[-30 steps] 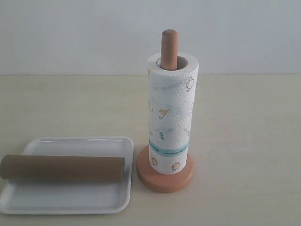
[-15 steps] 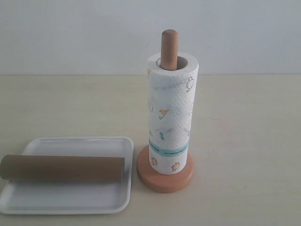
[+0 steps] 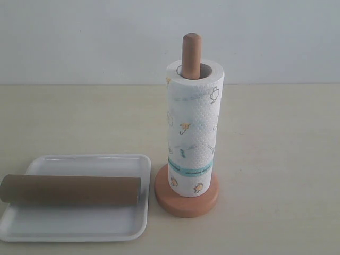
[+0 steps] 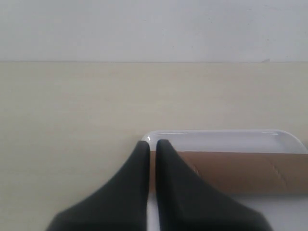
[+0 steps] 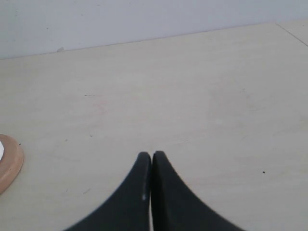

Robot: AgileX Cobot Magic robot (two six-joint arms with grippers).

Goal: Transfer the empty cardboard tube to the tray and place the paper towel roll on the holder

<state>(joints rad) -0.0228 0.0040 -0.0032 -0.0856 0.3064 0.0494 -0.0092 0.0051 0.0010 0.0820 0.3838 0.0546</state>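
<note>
The empty cardboard tube (image 3: 70, 190) lies across the white tray (image 3: 79, 226) at the front left, one end sticking past the tray's left rim. The paper towel roll (image 3: 193, 127) stands upright on the wooden holder (image 3: 186, 203), with the pole top (image 3: 192, 45) poking out above it. Neither gripper shows in the exterior view. In the left wrist view my left gripper (image 4: 153, 144) is shut and empty, hovering near one end of the tube (image 4: 240, 172) and the tray corner (image 4: 226, 137). My right gripper (image 5: 151, 156) is shut over bare table, apart from the holder base (image 5: 8, 162).
The pale wooden table (image 3: 276, 138) stretches to a plain white wall (image 3: 79, 37) behind. No other objects show.
</note>
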